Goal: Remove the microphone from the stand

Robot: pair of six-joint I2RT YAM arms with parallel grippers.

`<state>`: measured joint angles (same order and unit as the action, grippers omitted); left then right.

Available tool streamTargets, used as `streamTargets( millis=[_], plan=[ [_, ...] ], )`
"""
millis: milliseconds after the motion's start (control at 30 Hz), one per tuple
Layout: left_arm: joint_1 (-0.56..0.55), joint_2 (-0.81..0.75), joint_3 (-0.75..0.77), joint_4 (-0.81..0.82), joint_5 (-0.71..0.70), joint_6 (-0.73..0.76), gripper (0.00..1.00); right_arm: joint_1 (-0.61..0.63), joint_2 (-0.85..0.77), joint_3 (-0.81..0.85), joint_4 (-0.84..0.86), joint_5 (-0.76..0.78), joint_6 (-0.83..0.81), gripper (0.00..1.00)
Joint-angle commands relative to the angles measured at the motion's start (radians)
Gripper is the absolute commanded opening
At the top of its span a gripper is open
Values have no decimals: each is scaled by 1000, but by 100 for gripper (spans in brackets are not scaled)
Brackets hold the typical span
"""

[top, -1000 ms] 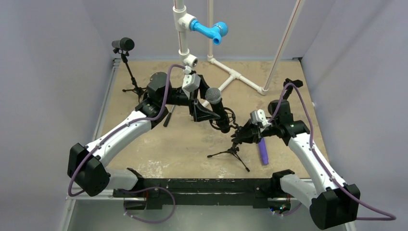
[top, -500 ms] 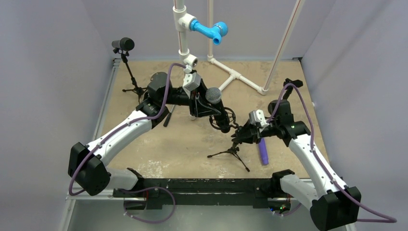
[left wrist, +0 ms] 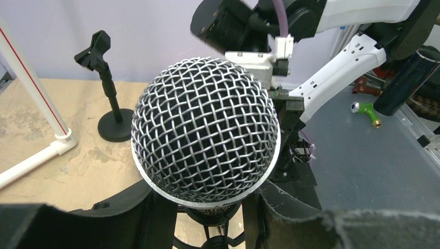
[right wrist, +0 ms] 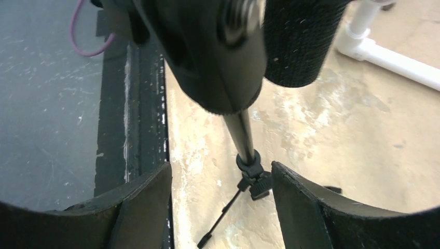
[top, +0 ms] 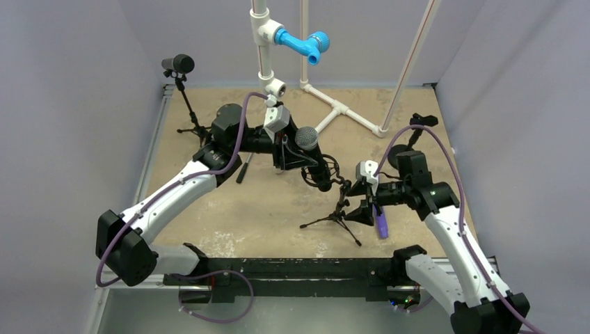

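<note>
The microphone [top: 307, 138] has a silver mesh head [left wrist: 205, 137] and a black body that slants down into the ring holder atop the small tripod stand [top: 337, 216]. My left gripper [top: 299, 158] is shut on the microphone just under its head, one finger [left wrist: 150, 218] on each side. My right gripper [top: 359, 202] is open beside the stand's post [right wrist: 244, 135], which rises between its spread fingers [right wrist: 311, 207] without touching them. In the right wrist view the stand's holder [right wrist: 207, 57] looms close above.
A second microphone [top: 179, 64] stands on its own tripod at the back left. White pipes with a blue fitting [top: 303, 43] rise at the back. An empty clip stand [top: 421, 120] is at the right. A purple pen [top: 380, 219] lies by my right gripper.
My right gripper has opened off the stand's post. My left gripper has closed on the microphone.
</note>
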<state>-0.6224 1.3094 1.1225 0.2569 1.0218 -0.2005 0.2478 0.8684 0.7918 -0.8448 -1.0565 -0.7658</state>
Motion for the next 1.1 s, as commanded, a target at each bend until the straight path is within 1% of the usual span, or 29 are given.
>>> streamTargets(
  millis=[0, 133, 233, 433, 633, 700, 833, 1067],
  plan=[
    [-3, -31, 41, -63, 15, 58, 0, 0, -51, 133, -20, 150, 172, 68],
    [-3, -33, 50, -88, 10, 80, 0, -1, -22, 265, -72, 242, 245, 69],
    [-2, -32, 49, -96, 3, 86, 0, -1, -7, 326, -94, 288, 299, 69],
    [-3, -26, 61, -115, -6, 100, 0, -6, 26, 481, -135, 304, 386, 69],
    [-3, -27, 75, -139, -8, 116, 0, -6, 179, 683, -158, 296, 528, 68],
    [-3, -26, 81, -150, -10, 125, 0, -7, 240, 711, -159, 292, 566, 68],
    [-3, -14, 93, -158, -12, 131, 0, -5, 349, 731, -152, 211, 633, 68],
    [-2, -6, 116, -191, -22, 154, 0, -5, 427, 740, -145, 124, 691, 68]
  ],
)
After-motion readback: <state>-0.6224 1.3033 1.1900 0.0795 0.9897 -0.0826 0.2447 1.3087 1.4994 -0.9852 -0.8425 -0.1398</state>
